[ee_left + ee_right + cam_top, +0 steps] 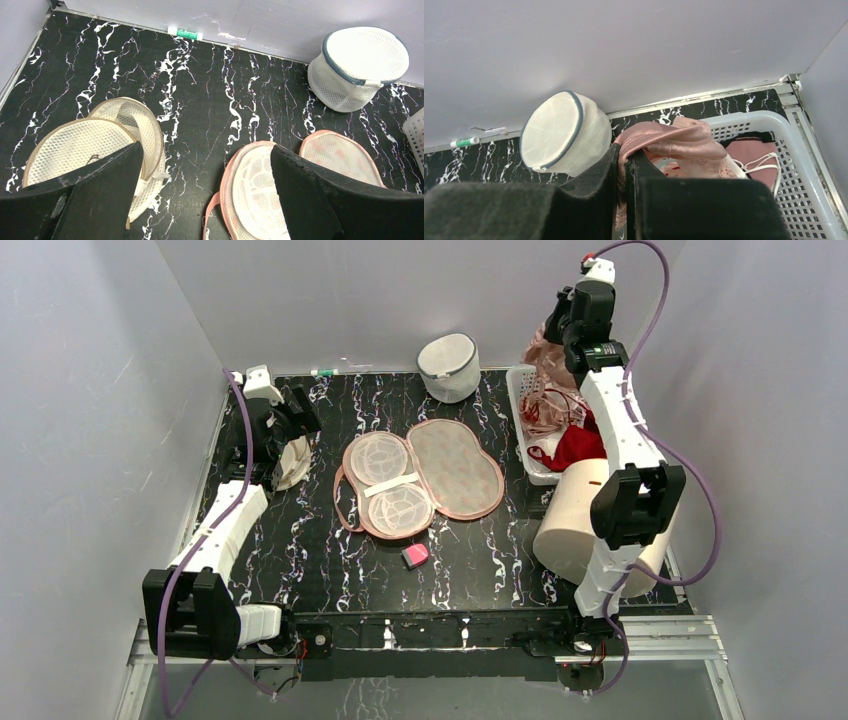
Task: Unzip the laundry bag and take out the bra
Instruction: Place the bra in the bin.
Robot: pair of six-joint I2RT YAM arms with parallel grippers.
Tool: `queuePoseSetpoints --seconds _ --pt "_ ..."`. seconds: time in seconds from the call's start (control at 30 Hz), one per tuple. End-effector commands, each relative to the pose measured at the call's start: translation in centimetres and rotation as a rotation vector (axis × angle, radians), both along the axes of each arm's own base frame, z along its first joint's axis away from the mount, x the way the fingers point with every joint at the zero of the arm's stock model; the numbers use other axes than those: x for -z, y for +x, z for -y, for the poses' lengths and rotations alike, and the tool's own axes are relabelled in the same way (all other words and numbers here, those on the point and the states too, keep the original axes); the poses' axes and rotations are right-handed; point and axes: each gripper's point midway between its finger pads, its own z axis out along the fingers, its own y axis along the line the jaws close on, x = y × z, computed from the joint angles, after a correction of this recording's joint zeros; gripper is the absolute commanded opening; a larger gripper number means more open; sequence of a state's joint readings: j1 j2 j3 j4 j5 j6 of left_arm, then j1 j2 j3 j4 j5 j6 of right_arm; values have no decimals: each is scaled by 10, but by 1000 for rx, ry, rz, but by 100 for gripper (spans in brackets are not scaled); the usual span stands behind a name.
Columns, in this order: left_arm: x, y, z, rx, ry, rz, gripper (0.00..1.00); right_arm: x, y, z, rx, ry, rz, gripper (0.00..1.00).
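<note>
Right hand (626, 159) fills the foreground of its wrist view, fingers pinched shut on a fold of the bra (674, 142), so you've got it. Fabric bunches from the pinch out to the hand's right and hangs over the white basket (809, 165) at the far-right corner of the bench. Laundry bag (425, 480) sits mid-bench, well apart to the left, unzipped and splayed flat with both halves side by side. It looks empty. Left hand (206, 147) is spread open, holding nothing, near the far-left corner over a cream pouch (75, 145). My read: extraction's done, and you only need to lower straight down and let go.
</note>
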State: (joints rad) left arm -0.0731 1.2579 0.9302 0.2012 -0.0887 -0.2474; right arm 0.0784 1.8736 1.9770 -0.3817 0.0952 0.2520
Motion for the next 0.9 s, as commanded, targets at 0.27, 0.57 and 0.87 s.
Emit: queuePoseSetpoints --seconds 0.27,0.57,0.87 --pt "-14 3 1 11 -27 30 98 -7 13 38 -8 55 84 0" --pt "-18 1 4 21 -43 42 98 30 -28 34 38 152 -24 0" --pt "-18 1 9 38 -65 44 99 69 -87 50 162 223 -109 0"
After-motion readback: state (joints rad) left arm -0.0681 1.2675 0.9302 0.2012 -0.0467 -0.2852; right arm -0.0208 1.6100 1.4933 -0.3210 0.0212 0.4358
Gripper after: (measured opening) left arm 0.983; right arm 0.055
